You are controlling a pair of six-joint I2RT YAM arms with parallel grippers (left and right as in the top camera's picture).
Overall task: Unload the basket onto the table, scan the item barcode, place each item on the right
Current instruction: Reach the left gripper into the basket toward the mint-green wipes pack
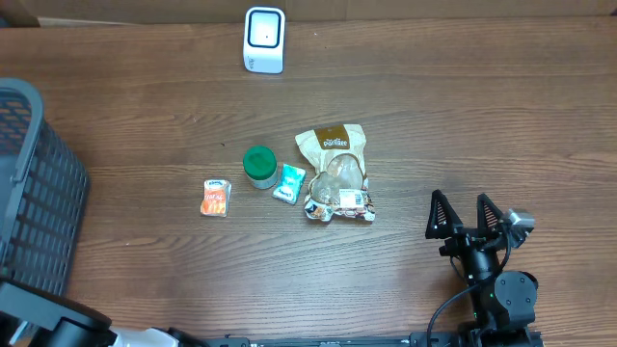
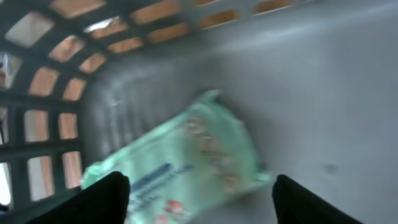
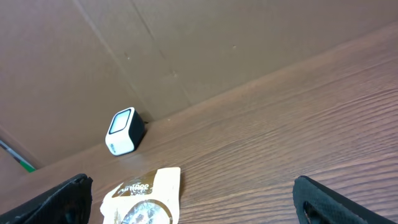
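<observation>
A white scanner (image 1: 263, 39) is seen at the top middle of the overhead frame, standing on the brown table (image 1: 463, 106). Near the middle of that frame four things are laid out in a loose row. A small orange packet (image 1: 216, 198) is placed furthest left. A jar (image 1: 258, 166) with a green lid is found to its right. A little teal packet (image 1: 288, 183) is just beside the jar, on the right. A tan bag (image 1: 335, 173) with a see-through window is laid close by the teal packet, further right.

A dark basket (image 1: 34, 183) is seen at the left edge. Its inside is shown in the left wrist view, and a light green packet (image 2: 186, 155) is seen there at a slant, down by the basket floor. The left gripper (image 2: 200, 186) is seen at the bottom of that frame with its fingers far apart. The space between them is filled by the green packet. The packet is not being squeezed.

The right gripper (image 1: 460, 198) is seen at the lower right of the overhead frame. It is spread wide and nothing is held in it. It is well apart from the tan bag.
</observation>
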